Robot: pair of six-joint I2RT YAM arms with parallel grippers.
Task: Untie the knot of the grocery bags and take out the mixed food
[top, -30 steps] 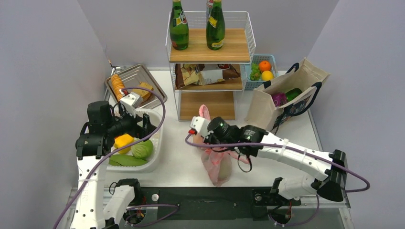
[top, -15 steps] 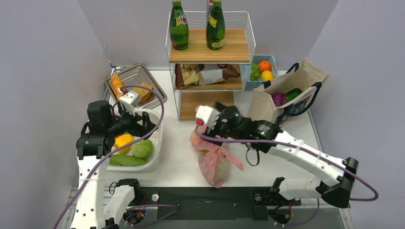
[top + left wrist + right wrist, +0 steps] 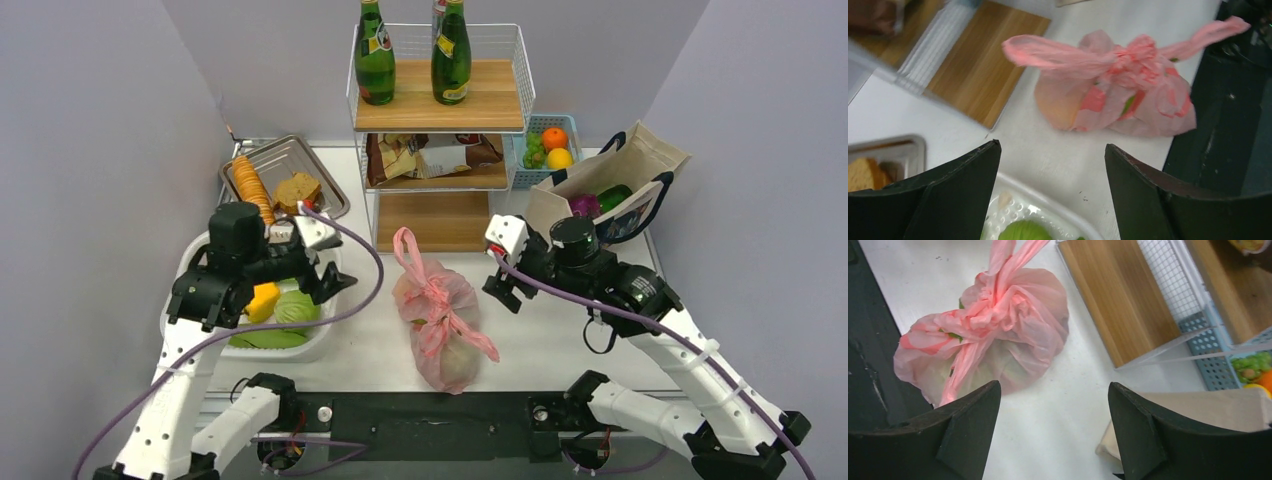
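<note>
The pink grocery bag point(image 3: 455, 305), knot point(image 3: 432, 292) tied, lies on the table point(image 3: 370, 340) between the left tool point(image 3: 1051, 150) and the right tool point(image 3: 1054, 387), both spread wide.

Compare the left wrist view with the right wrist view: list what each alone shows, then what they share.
Left wrist only: the metal tray corner, bread, and the white tub holding a green vegetable. Right wrist only: the blue basket of fruit and the beige tote corner. Both: the pink bag, its tied knot, and the wooden shelf.
</note>
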